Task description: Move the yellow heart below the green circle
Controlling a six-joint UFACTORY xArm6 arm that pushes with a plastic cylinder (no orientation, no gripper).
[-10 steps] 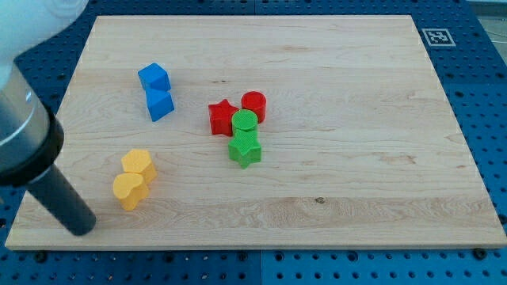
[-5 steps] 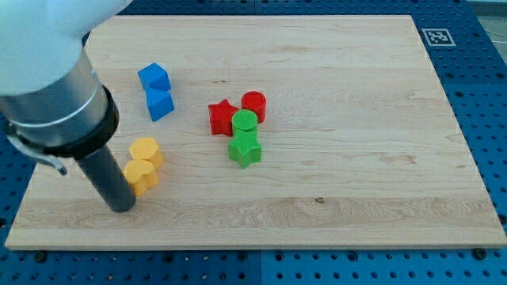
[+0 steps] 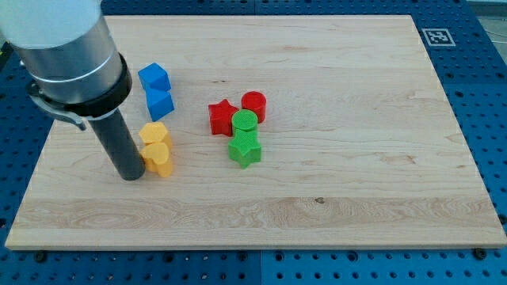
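Observation:
The yellow heart (image 3: 159,159) lies on the wooden board (image 3: 348,158) at the view's left, touching a second yellow block (image 3: 155,133) just above it. My tip (image 3: 132,176) stands right against the heart's left side. The green circle (image 3: 245,122) sits near the board's middle, well to the right of the heart. A green star (image 3: 245,149) touches the circle from below.
A red star (image 3: 223,117) touches the green circle's left side and a red circle (image 3: 253,104) sits at its upper right. Two blue blocks (image 3: 154,77) (image 3: 160,103) lie above the yellow pair. A black-and-white marker (image 3: 435,36) is at the board's top right corner.
My tip has moved right and up from the board's lower left. It has pushed both yellow blocks right and up, closer to the blue blocks.

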